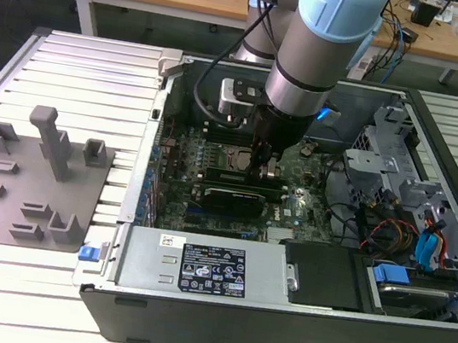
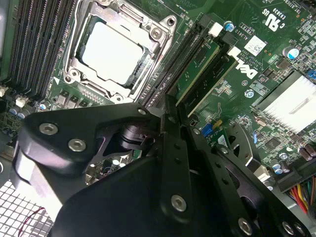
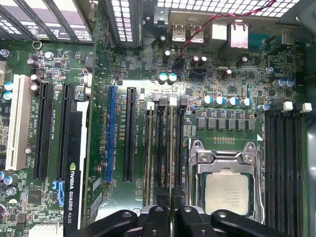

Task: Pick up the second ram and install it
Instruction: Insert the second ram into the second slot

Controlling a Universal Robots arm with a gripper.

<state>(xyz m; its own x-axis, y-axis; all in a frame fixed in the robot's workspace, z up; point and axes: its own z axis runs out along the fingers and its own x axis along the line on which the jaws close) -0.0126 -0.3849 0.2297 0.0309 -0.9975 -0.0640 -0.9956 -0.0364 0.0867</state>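
Note:
The second ram (image 3: 171,148) stands edge-on along a black slot beside the CPU socket (image 3: 227,187). Its green face with dark chips shows in the second wrist view (image 2: 197,66). My gripper (image 3: 171,207) is shut on the stick's top edge, near the middle, with a black finger on each side. In the second wrist view the gripper (image 2: 170,106) ends right at that stick. Seen from the exterior view, the gripper (image 1: 261,169) reaches down into the open computer case onto the motherboard. I cannot tell whether the stick is fully seated.
Another green stick (image 3: 148,148) sits two slots over, with an empty slot between. A black graphics card (image 3: 74,163) lies further that way. A power supply (image 1: 197,266) lines the case's near wall, cables and drive bays (image 1: 409,233) fill the exterior view's right, and a grey fixture plate (image 1: 29,185) lies on its left.

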